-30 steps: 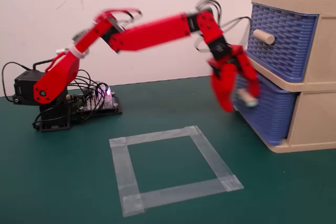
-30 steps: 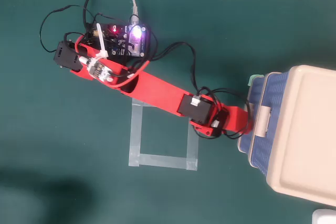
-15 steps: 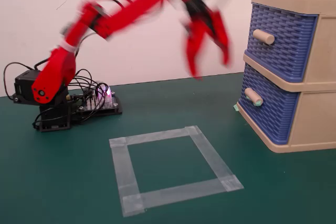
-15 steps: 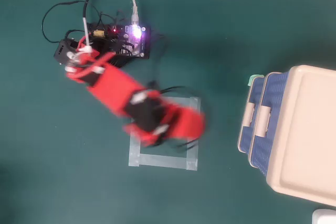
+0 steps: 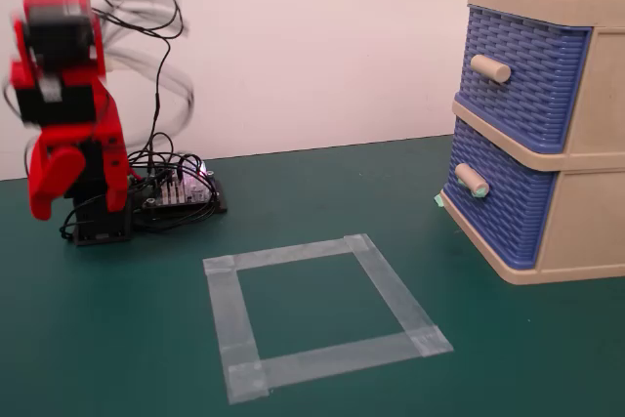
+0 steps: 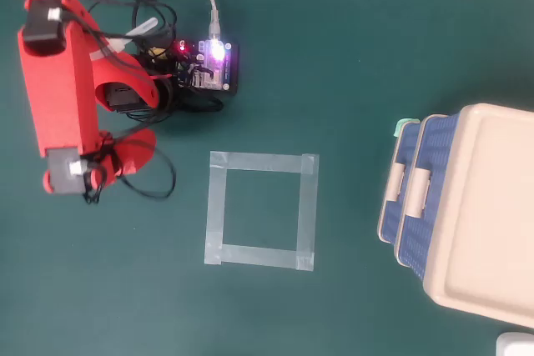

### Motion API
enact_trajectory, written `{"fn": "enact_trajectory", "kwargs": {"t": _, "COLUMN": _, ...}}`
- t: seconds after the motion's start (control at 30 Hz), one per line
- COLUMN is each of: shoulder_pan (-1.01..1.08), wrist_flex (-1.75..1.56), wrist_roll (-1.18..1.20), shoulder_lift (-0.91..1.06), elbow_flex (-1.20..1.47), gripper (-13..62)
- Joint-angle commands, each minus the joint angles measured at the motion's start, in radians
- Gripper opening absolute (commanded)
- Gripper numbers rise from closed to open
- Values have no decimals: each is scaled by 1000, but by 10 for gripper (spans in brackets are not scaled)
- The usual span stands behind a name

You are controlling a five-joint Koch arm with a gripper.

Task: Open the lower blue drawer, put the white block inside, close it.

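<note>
Claw (image 5: 44,178): you find it folded at left of the fixed view; it is part open.
Lower blue drawer (image 5: 498,204): shut, lower right of the fixed view.
Tape square (image 6: 262,210): bench centre, overhead view.

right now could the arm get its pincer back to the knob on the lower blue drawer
Probably yes. The arm is folded back over its base, well away from the cabinet, and nothing stands between them except the flat tape square. The lower blue drawer is shut with its knob sticking out, unobstructed.
</note>
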Motion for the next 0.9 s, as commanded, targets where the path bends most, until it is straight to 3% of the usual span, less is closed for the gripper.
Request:
{"fn": "enact_trajectory", "kwargs": {"t": 0.0, "shoulder_pan": -6, "wrist_flex": -141, "wrist_roll": 23, "shoulder_lift": 160, "elbow_flex": 133, "gripper": 337}}
{"fn": "enact_trajectory", "kwargs": {"t": 0.07, "shoulder_pan": -5, "wrist_flex": -172, "wrist_roll": 37, "shoulder_lift": 258, "elbow_flex": 275, "gripper": 337}}
{"fn": "enact_trajectory", "kwargs": {"t": 0.17, "shoulder_pan": -9, "wrist_flex": -143, "wrist_roll": 49, "shoulder_lift": 256, "elbow_flex": 348, "gripper": 337}}
{"fn": "enact_trajectory", "kwargs": {"t": 0.87, "shoulder_pan": -15, "wrist_flex": -95, "wrist_roll": 57, "shoulder_lift": 255, "elbow_flex": 345, "gripper": 344}}
